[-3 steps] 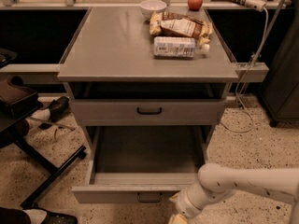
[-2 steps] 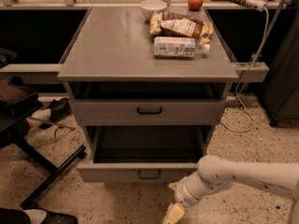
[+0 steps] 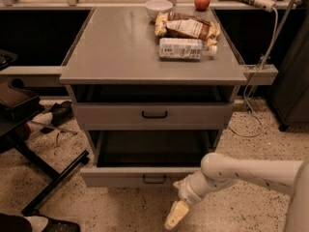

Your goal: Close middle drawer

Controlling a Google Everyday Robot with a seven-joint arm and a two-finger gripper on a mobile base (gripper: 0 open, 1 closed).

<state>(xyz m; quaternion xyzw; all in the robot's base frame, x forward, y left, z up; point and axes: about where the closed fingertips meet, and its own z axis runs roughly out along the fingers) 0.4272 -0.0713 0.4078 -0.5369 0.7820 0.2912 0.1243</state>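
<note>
The middle drawer [image 3: 116, 177] stood partly open under the surface's [image 3: 120, 47] front edge, its front running left to right. The gripper [image 3: 175, 216] hung just forward of its right half, lower down; it was spread wide.

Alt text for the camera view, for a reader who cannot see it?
The middle drawer of a grey cabinet stands partly pulled out, and the robot's gripper hangs low in front of its right side. On the cabinet top sit a bottle, snack bags, a bowl and an apple.
</note>
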